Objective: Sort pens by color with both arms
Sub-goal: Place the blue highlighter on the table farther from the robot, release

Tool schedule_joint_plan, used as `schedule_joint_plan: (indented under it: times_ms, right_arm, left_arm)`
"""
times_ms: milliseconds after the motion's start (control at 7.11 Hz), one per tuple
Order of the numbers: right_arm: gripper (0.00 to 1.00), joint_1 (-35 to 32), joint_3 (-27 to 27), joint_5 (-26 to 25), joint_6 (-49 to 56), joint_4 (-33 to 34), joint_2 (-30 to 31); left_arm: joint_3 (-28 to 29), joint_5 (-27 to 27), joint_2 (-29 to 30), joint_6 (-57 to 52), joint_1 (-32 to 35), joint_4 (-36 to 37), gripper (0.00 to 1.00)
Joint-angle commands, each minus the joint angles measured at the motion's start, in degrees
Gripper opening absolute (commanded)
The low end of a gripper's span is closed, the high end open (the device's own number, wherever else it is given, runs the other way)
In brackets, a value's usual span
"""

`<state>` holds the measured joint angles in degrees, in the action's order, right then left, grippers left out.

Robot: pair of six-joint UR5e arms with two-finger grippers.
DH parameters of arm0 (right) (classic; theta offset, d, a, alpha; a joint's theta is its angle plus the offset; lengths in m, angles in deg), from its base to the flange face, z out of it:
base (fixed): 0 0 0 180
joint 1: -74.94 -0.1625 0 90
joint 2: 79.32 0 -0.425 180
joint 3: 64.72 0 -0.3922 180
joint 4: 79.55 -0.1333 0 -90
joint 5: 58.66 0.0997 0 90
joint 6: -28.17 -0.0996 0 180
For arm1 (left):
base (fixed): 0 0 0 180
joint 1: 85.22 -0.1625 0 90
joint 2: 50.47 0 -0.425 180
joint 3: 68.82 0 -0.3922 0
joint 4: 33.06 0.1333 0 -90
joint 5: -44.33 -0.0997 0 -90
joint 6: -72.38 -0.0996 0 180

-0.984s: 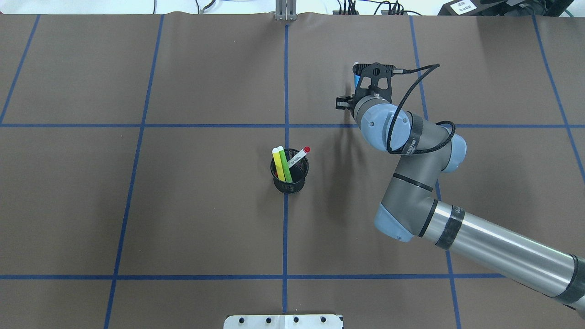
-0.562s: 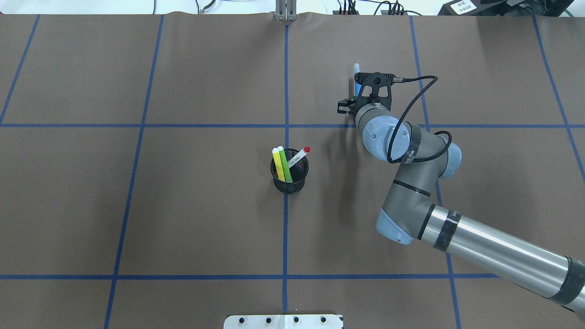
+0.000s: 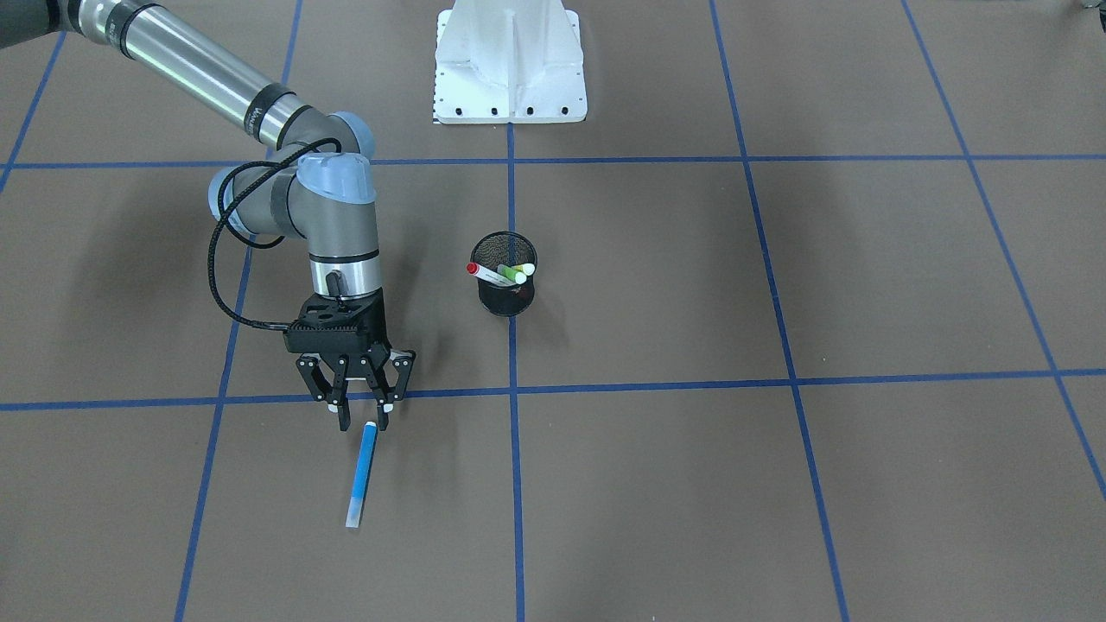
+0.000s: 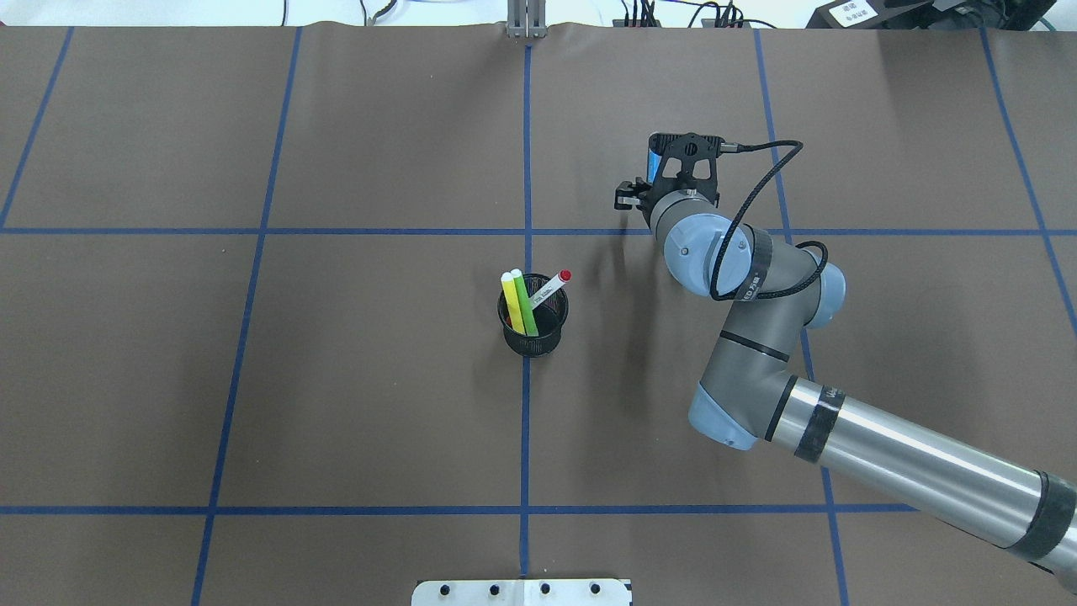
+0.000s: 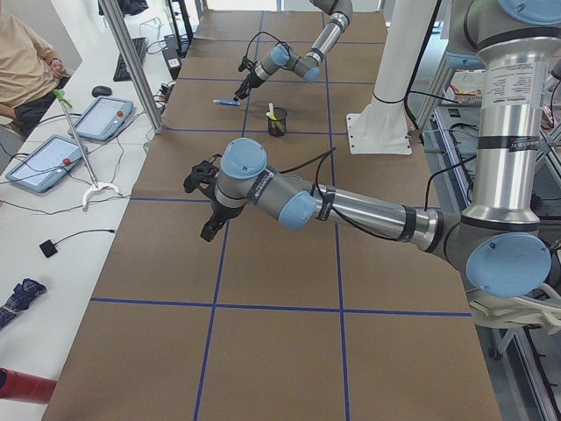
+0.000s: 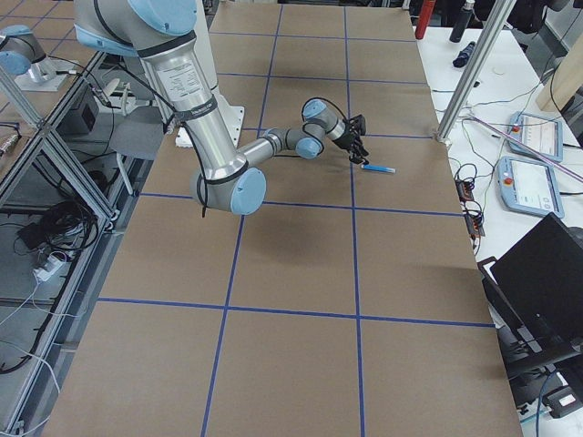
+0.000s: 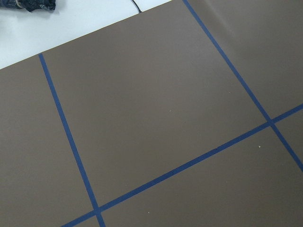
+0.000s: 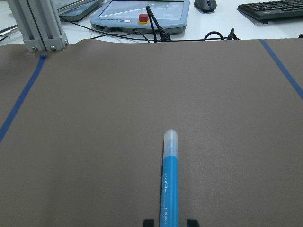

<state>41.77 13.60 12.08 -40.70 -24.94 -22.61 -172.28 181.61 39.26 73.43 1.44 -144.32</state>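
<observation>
The blue pen (image 3: 360,473) lies flat on the brown table in the far right square; it also shows in the right wrist view (image 8: 169,184) and as a sliver in the overhead view (image 4: 651,160). My right gripper (image 3: 362,423) is open over the pen's near end, one fingertip (image 8: 191,222) on each side with gaps. The yellow pen (image 4: 510,299), green pen (image 4: 524,303) and red-capped white pen (image 4: 551,286) stand in the black mesh cup (image 4: 533,337). My left gripper (image 5: 209,232) shows only in the exterior left view, so I cannot tell its state.
The white pedestal base (image 3: 510,69) stands at the robot's side of the table. Blue tape lines (image 4: 527,168) divide the brown surface into squares. A metal post (image 8: 40,28) and control tablets (image 8: 142,14) sit beyond the far edge.
The right gripper drew back a little toward the robot, then shifted slightly left over the blue pen, which now shows less from overhead. The pens in the cup have not moved.
</observation>
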Motion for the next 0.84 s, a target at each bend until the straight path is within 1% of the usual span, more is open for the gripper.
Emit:
schedule_joint_plan:
  times_ms: [0, 141, 281, 562, 703]
  right_arm:
    - [0.99, -4.5, 0.6, 10.5, 0.0, 0.4, -1.9]
    - [0.99, -7.9, 0.6, 16.8, 0.7, 0.8, -2.0]
    - [0.99, -11.1, 0.6, 23.2, 0.9, 0.9, -1.8]
    - [0.99, -17.0, 1.5, 34.1, 1.7, 1.1, -1.3]
    - [0.99, -19.5, 3.1, 38.9, 3.0, 4.7, -1.3]
  left_arm:
    - [-0.1, 0.0, 0.5, 0.1, 0.0, 0.1, 1.00]
    - [-0.1, 0.0, 2.6, 2.6, -0.3, 0.3, 1.00]
    - [-0.6, -0.3, 4.6, 8.7, -3.1, 0.3, 1.00]
    - [-0.5, -0.9, 10.6, 18.7, -8.0, 0.4, 1.00]
    - [-0.5, -2.9, 13.6, 23.5, -10.4, 0.5, 1.00]
